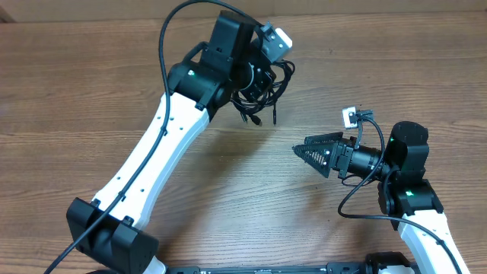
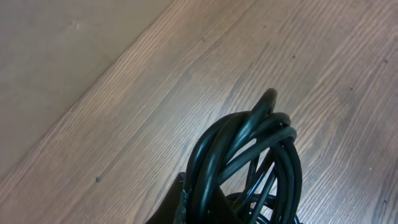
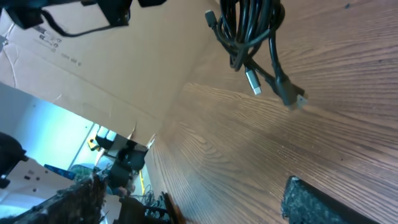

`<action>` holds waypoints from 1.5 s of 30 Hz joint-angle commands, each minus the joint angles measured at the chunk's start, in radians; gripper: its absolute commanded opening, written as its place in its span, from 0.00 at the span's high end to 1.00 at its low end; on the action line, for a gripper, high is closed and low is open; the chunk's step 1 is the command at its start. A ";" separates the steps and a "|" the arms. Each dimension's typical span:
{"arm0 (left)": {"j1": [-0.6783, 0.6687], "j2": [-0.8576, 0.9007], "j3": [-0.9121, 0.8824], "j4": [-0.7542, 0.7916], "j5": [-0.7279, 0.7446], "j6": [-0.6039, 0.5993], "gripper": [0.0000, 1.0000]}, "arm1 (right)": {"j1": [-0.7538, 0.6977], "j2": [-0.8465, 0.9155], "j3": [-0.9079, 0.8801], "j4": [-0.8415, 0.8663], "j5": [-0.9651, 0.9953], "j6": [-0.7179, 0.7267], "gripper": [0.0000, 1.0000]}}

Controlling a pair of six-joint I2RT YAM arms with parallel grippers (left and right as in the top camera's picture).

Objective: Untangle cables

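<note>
From above, my left claw (image 1: 255,80) is clamped on the cables (image 1: 268,97), a bunched black loop toward the far edge of the worktop (image 1: 76,84), about midway along it (a few plug ends (image 1: 259,119) stick out on the near side). My right claw (image 1: 304,152) gapes empty nearer the right edge, pointed at the bundle but well apart from it.

My left wrist camera shows the loops pinched tight, arching over the wood grain.

My right wrist camera shows both fingers (image 3: 323,202) spread wide, with the bundle hanging ahead and the plug ends dangling.
</note>
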 commanded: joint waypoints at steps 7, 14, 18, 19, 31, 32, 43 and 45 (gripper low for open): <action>-0.080 -0.017 0.021 -0.012 0.021 0.060 0.96 | -0.002 0.003 0.026 0.025 0.015 -0.014 0.23; -0.098 -0.017 0.021 -0.024 0.051 0.059 0.96 | -0.002 0.003 0.026 0.024 0.034 -0.015 0.23; -0.095 -0.017 0.021 -0.028 0.050 0.024 0.96 | -0.002 0.003 0.026 0.025 0.061 -0.015 0.24; -0.093 -0.018 0.021 -0.028 0.051 -0.001 0.96 | -0.002 0.003 0.026 0.025 0.064 -0.015 0.24; 0.013 -0.017 0.021 -0.118 0.279 -0.248 0.96 | -0.003 0.003 0.026 0.024 0.126 -0.016 0.30; 0.037 -0.017 0.021 -0.129 0.337 -0.248 0.96 | -0.003 0.003 0.026 0.028 0.129 -0.016 0.31; 0.191 -0.017 0.021 -0.290 0.735 -0.086 0.96 | -0.002 0.003 0.026 0.241 0.115 0.005 0.24; 0.174 -0.017 0.021 -0.297 0.743 -0.086 0.96 | -0.002 0.003 0.026 0.286 0.114 0.043 0.21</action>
